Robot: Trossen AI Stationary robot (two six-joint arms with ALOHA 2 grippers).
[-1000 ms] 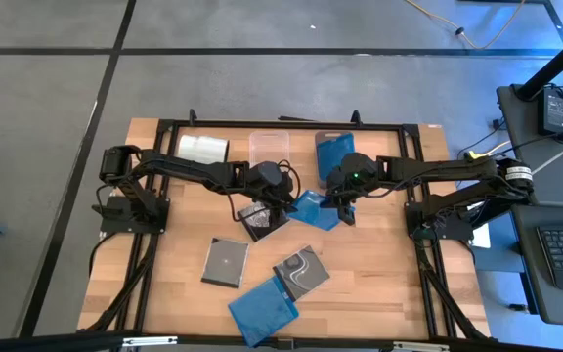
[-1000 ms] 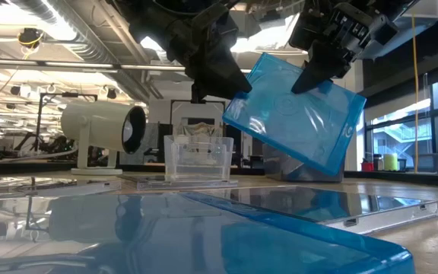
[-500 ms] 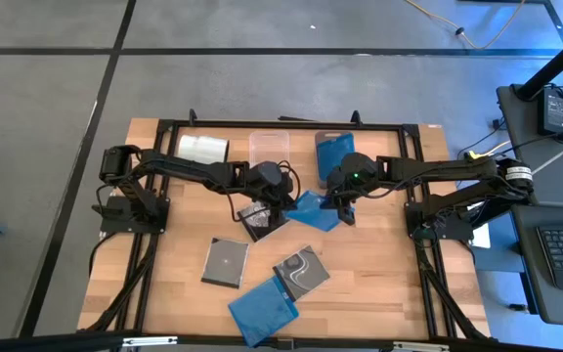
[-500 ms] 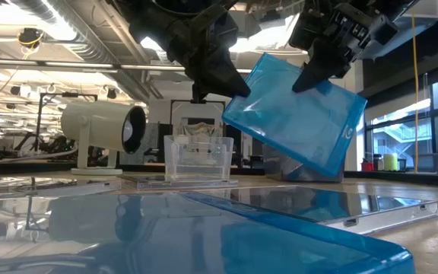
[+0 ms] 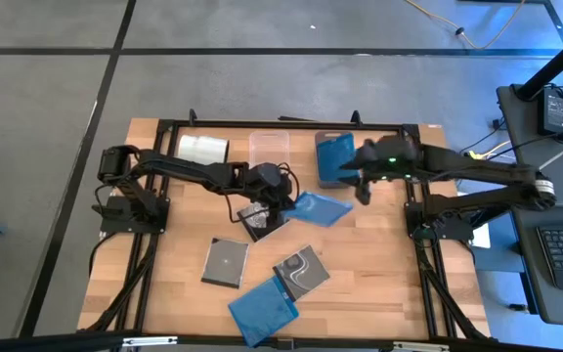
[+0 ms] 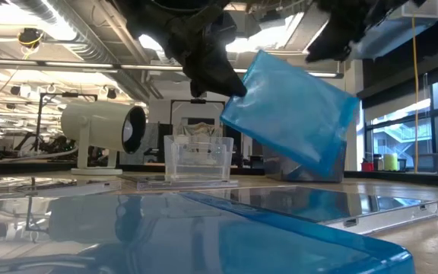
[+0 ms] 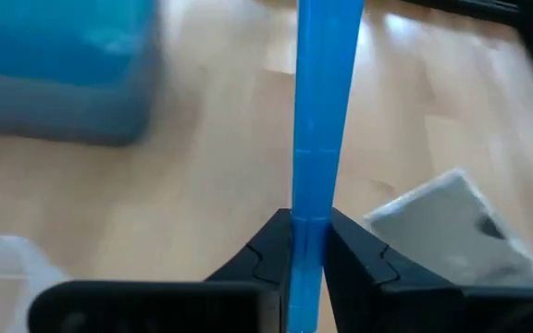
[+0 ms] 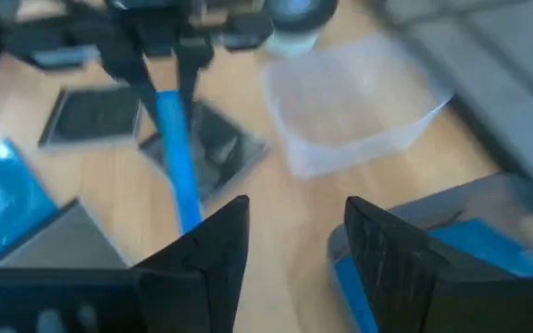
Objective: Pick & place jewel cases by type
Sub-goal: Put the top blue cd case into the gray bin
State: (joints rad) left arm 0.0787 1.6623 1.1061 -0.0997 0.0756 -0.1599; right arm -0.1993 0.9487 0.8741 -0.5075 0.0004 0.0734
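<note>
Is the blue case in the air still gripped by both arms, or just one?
Just one. The left end effector is shut on the blue case; the right end effector has let go, fingers apart, drawn back over the blue bin.

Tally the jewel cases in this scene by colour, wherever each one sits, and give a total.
Translucent blue square plastic jewel cases: 3
Dark grey square plastic jewel cases: 3
Total: 6

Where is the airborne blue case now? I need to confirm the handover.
High view: mid-table, the blue case hangs from the left gripper, above the table, right gripper open beside it.
</note>
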